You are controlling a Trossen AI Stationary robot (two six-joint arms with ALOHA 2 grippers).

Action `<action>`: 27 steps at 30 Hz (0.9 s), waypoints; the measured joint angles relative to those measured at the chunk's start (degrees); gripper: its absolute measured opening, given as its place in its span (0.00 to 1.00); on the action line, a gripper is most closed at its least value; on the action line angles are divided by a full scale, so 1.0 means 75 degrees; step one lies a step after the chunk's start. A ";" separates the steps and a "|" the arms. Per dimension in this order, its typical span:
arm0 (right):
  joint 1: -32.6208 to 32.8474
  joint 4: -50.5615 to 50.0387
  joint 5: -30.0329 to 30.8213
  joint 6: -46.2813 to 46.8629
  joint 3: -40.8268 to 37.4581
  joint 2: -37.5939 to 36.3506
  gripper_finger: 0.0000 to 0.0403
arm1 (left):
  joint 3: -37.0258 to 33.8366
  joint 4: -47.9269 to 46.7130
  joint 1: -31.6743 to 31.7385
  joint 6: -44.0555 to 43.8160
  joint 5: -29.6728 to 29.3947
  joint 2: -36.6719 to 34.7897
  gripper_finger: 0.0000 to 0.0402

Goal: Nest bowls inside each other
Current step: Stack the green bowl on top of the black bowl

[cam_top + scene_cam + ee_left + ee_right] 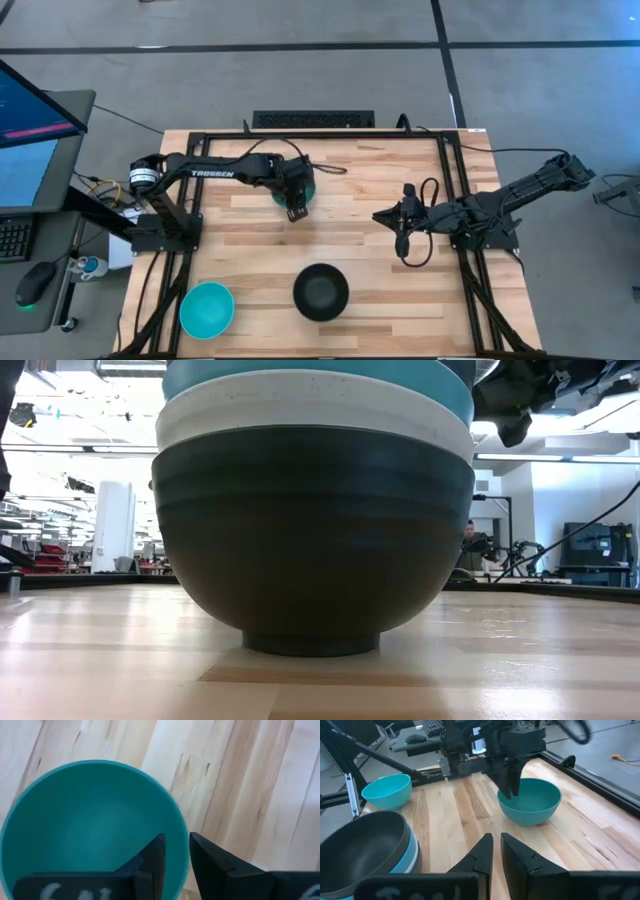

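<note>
My left gripper (297, 211) stands over a dark teal-green bowl (312, 186) at the far middle of the table and is not yet shut on its rim. The right wrist view shows this bowl (535, 800) upright, apparently sitting on the wood, with my left gripper (511, 790) at its rim. A stack of bowls (320, 292) sits near the front edge, black on top; the low view shows a black bowl (312, 540) at the bottom resting on its foot, then a white and a cyan-blue one. A single cyan-blue bowl (207, 308) rests front left. My right gripper (378, 216) waits shut to the right, touching nothing. My left gripper (175, 842) straddles the teal bowl's rim (181, 851) on its near side, one finger (155, 857) inside the bowl and the other finger (210, 860) outside. The fingers come from above, pointing down. The bowl stays upright and level; whether its foot is off the wood I cannot tell.
A black frame (448, 180) runs round the table, with a keyboard (313, 120) beyond the far edge. Bare wood lies between the teal bowl and the stack. My right gripper (496, 840) hovers over the wood right of the centre.
</note>
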 joint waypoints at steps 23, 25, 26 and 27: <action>0.0003 -0.0265 0.0613 0.0328 0.0004 0.0191 0.15 | -0.1060 0.0597 0.0050 0.0424 0.0943 0.0076 0.20; 0.0000 -0.0221 0.0612 0.0332 0.0017 0.0357 0.15 | -0.1084 0.0693 0.0044 0.0420 0.0960 0.0076 0.20; 0.0000 -0.0247 0.0606 0.0331 0.0009 0.0433 0.15 | -0.1090 0.0685 0.0047 0.0420 0.0957 0.0076 0.20; 0.0000 -0.0215 0.0604 0.0332 0.0009 0.0515 0.15 | -0.1095 0.0700 0.0058 0.0425 0.0938 0.0076 0.20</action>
